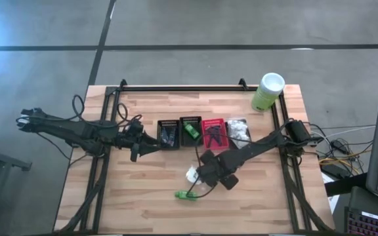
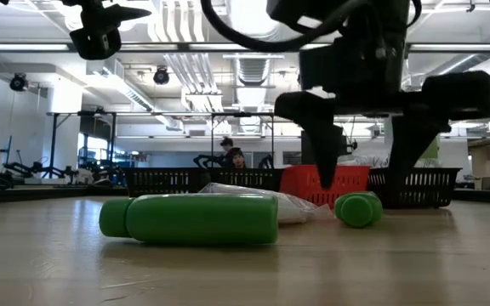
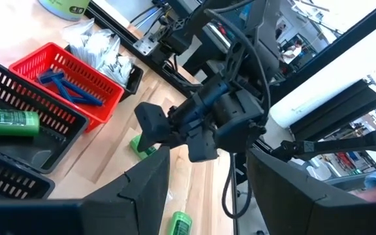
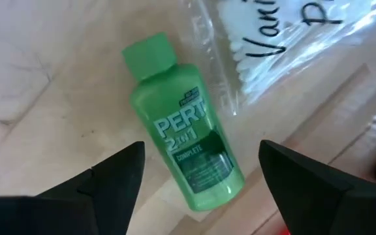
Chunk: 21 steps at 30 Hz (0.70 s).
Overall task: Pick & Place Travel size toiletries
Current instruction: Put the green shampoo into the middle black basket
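Straddling green bottle [image 4: 187, 153], right claw [image 4: 201, 173] spread, swab packet right beside it.

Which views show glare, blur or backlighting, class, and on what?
High view: pale glare washes the grey floor at the top left corner. Low view: bright ceiling lights leave the right gripper a dark silhouette, while the near green plastic bottle lying on its side looks soft. Right wrist view: the green bottle printed PERT reads sharply, and the clear crinkly packet of cotton swabs glints.
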Available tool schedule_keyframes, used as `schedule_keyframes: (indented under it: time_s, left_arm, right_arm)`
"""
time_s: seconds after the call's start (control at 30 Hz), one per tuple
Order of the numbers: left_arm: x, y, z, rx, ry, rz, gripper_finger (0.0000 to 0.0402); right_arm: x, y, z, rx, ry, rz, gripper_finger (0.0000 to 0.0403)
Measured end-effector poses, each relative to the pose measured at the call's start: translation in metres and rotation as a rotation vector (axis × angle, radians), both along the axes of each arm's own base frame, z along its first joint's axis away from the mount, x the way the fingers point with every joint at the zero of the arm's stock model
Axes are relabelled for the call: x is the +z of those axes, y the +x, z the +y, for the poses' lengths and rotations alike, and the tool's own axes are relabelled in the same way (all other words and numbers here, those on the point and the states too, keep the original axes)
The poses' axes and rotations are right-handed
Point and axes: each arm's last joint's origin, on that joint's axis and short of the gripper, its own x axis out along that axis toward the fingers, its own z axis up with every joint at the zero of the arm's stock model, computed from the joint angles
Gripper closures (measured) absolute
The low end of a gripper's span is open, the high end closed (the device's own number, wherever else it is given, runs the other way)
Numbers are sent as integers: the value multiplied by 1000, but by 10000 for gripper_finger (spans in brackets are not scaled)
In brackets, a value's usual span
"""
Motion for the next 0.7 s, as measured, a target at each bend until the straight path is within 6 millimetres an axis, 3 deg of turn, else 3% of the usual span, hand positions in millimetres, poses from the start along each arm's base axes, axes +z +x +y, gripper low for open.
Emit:
schedule_keyframes:
  time_s: [0.17, 0.37, 0.7]
  left_arm:
    - [0, 0, 0, -3, 0, 1, 193]
    - [0, 0, 0, -4, 9, 3, 193]
    - [0, 0, 0, -4, 11, 3, 193]
  right_arm:
    - [-7, -3, -1, 21, -5, 8, 110]
    - [-14, -5, -1, 1, 9, -6, 147]
    - [-15, -7, 0, -319, 131, 33, 250]
